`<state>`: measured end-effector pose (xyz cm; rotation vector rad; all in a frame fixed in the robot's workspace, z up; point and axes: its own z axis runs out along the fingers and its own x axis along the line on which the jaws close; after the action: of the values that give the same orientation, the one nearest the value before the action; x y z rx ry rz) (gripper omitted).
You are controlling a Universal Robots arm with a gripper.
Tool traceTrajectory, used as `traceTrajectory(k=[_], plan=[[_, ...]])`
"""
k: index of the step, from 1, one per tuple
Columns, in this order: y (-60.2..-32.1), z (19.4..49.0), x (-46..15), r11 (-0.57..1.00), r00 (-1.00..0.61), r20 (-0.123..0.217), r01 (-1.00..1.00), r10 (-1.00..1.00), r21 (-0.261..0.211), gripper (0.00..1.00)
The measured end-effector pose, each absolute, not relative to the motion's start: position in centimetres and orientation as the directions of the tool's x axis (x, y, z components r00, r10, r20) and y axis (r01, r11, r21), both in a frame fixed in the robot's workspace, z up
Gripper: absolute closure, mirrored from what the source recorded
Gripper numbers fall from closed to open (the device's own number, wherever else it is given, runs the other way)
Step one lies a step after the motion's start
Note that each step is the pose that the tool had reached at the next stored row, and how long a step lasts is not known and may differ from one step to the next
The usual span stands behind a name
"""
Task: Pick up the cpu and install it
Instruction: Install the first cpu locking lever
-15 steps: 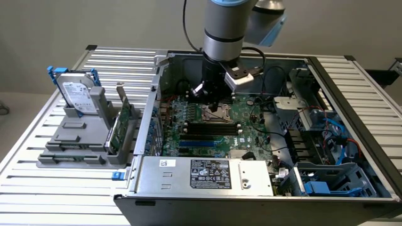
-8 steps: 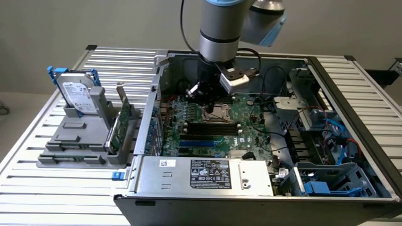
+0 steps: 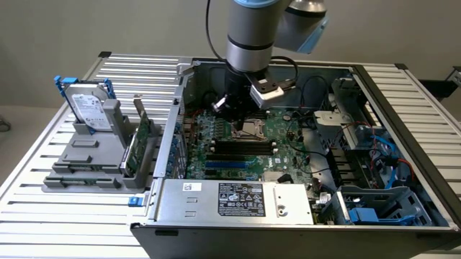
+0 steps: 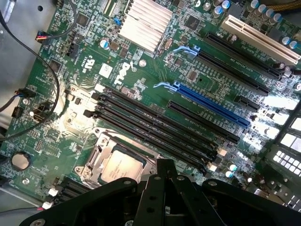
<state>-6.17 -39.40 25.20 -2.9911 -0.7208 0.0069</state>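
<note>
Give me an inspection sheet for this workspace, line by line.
Surface: slatted metal table carrying an open computer case.
Job's things: cpu lying in its socket on the green board.
Clutter: hard drive and green card standing in a grey holder.
Grippers: hand low over the socket; fingers not readable.
Cables: black wires at the board's edge.
Surroundings: plain wall.

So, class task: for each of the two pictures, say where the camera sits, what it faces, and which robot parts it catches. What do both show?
Exterior view: off the arm, raised, looking down into the open computer case; the arm and tool show.
Wrist view: on the wrist, facing the motherboard; the tool's black body shows.
Shared: the cpu lying in its socket, and the motherboard.
</note>
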Motion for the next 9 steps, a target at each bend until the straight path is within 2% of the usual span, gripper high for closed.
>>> traceTrajectory(k=[9], plan=[[-39.40, 24.79, -6.74, -0.893, 0.895, 0.008, 0.445, 0.445, -0.065, 0.89]])
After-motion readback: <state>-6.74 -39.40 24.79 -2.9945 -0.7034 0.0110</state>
